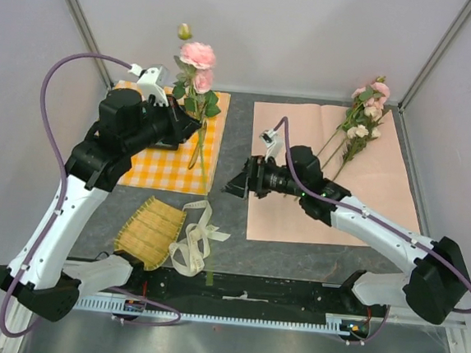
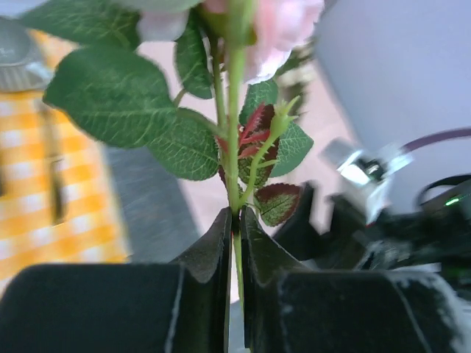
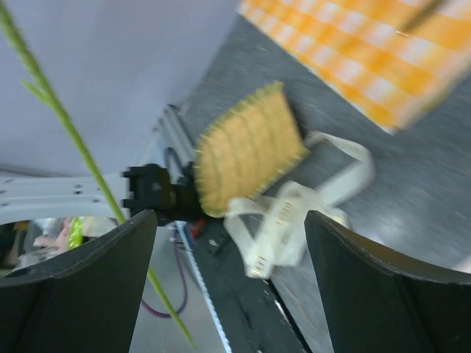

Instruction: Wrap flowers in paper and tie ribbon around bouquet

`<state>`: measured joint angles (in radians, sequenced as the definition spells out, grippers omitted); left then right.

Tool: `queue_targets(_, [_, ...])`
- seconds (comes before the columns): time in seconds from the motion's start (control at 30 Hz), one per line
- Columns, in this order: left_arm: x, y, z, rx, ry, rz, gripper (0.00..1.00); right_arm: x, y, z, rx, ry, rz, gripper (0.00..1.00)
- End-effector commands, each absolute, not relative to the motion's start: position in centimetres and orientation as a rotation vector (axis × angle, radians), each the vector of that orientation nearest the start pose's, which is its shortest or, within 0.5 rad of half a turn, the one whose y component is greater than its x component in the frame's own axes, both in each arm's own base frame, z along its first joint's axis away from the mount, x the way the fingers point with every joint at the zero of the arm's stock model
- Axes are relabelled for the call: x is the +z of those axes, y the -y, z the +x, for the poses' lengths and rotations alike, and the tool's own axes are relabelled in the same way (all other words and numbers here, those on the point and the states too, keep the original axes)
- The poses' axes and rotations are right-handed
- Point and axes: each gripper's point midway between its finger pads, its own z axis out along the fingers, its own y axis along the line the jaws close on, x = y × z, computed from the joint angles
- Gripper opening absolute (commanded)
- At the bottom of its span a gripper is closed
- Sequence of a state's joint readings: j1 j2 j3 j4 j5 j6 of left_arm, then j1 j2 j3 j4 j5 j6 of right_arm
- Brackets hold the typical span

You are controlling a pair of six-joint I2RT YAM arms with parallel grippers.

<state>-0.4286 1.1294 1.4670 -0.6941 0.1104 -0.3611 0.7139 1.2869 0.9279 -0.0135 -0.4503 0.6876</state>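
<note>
Left claw (image 2: 235,218) grips the flowers (image 1: 198,56) upright by the stem, blooms up; right claw (image 3: 229,215) gapes wide.

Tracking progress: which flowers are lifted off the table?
The rose sprig clamped in the left gripper; the other flowers lie on the paper.

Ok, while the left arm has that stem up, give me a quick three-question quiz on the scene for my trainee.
1. True or false: the left jaws are shut on a rose stem.
2. Where does the ribbon lie? A) on the pink paper B) beside the bamboo mat C) on the checked cloth
3. Fill in: the right jaws stand ____ and hold nothing.
Key: 1 true; 2 B; 3 open.
</note>
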Motion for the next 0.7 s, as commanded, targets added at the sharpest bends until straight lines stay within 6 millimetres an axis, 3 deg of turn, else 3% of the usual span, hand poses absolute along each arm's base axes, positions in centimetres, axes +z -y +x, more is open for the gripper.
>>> queue_targets(0.0, [39.3, 22.5, 28.1, -1.173, -1.877, -0.070, 0.01, 32.0, -38.5, 21.0, 1.550, -1.714, -0.442, 0.91])
queue_targets(0.13, [40.7, 23.5, 28.0, -1.283, -1.803, -0.064, 0.02, 31.2, -39.3, 21.5, 1.503, -1.753, -0.410, 0.90])
queue_targets(0.27, [40.6, 23.3, 28.0, -1.261, -1.799, -0.042, 0.02, 31.1, -38.2, 21.6, 1.461, -1.761, -0.366, 0.82])
queue_targets(0.43, [40.5, 23.3, 27.9, -1.266, -1.777, -0.033, 0.01, 31.4, -37.3, 21.1, 1.455, -1.777, -0.342, 0.82])
queue_targets(0.5, [40.4, 23.3, 27.8, -1.263, -1.771, -0.021, 0.01, 30.9, -36.4, 22.0, 1.386, -1.819, -0.261, 0.83])
queue_targets(0.53, [40.5, 23.2, 27.7, -1.256, -1.766, -0.013, 0.02, 29.2, -35.0, 22.2, 1.294, -1.914, -0.212, 0.84])
queue_targets(0.57, [40.6, 23.1, 27.7, -1.243, -1.759, -0.007, 0.02, 28.9, -34.3, 22.5, 1.244, -1.925, -0.192, 0.86])
queue_targets(0.67, [40.9, 22.7, 27.5, -1.223, -1.739, -0.002, 0.02, 30.8, -34.0, 21.1, 1.295, -1.803, -0.279, 0.88])
